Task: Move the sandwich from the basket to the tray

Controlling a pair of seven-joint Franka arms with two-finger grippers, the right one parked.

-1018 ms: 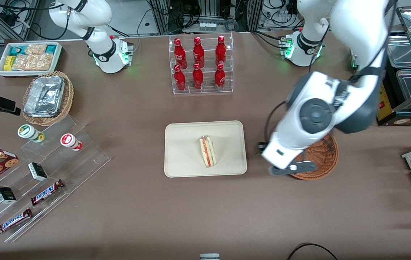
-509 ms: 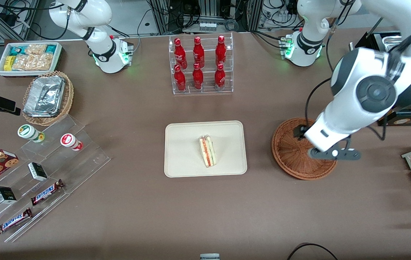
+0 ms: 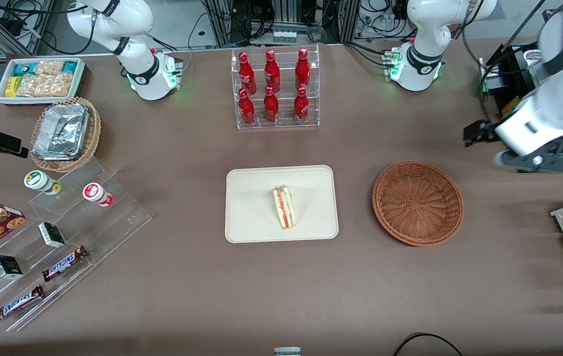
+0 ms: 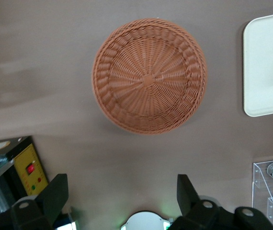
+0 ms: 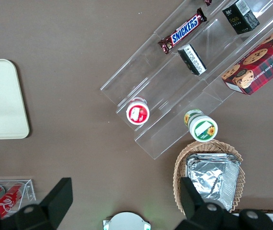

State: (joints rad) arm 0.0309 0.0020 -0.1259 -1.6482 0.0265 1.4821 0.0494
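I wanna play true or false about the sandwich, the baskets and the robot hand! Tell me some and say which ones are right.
1. The sandwich lies on the tray. True.
2. The basket has a sandwich in it. False: it holds nothing.
3. The gripper is open, up above the table, nearer the working arm's end than the basket. True.
4. The gripper is holding the sandwich. False: nothing is between its fingers.
5. The red bottles stand in a clear rack. True.
6. The foil trays sit in the reddish-brown basket. False: they sit in a paler wicker basket toward the parked arm's end.
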